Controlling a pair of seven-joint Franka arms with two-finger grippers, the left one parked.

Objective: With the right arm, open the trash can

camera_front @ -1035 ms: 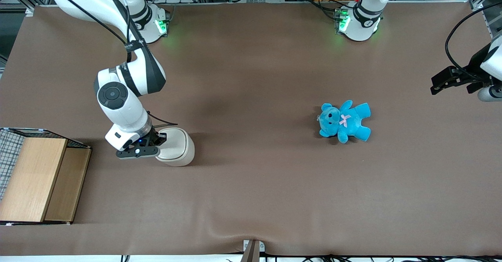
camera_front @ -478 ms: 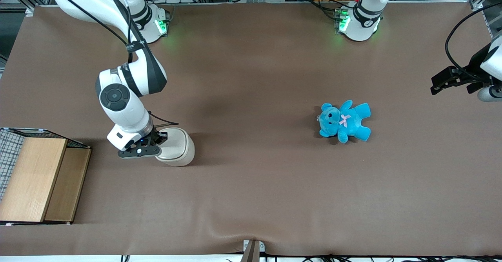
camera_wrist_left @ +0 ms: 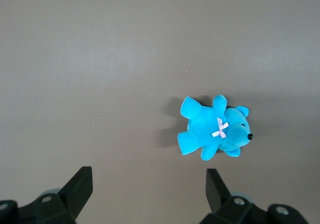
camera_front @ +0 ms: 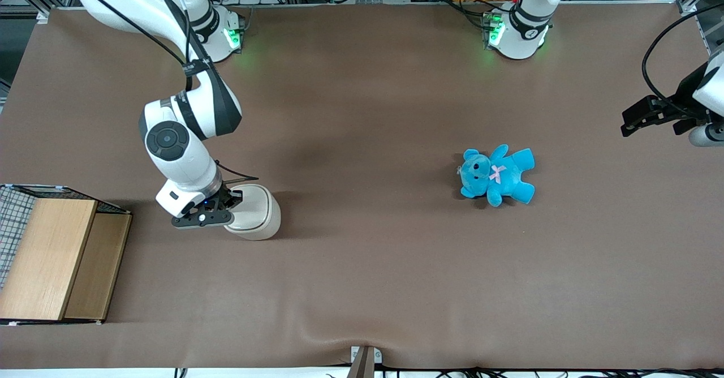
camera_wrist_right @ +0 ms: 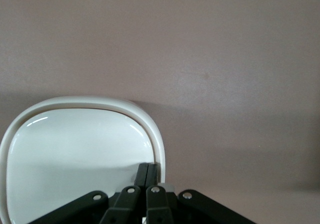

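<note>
The cream-white trash can (camera_front: 255, 213) stands on the brown table, toward the working arm's end. Its flat lid (camera_wrist_right: 75, 159) lies level and closed inside the rounded-square rim (camera_wrist_right: 157, 139). My right arm (camera_front: 186, 134) reaches down over the can's edge. The right gripper (camera_front: 226, 202) is shut, its two black fingers (camera_wrist_right: 148, 173) pressed together with nothing between them. The fingertips rest on the lid close to the rim.
A wooden box (camera_front: 56, 259) with a wire mesh side stands at the table's edge, toward the working arm's end and nearer the front camera. A blue teddy bear (camera_front: 498, 175) lies toward the parked arm's end; it also shows in the left wrist view (camera_wrist_left: 214, 133).
The right arm and gripper have shifted slightly farther over the trash can's lid. The can and lid have not visibly moved.
</note>
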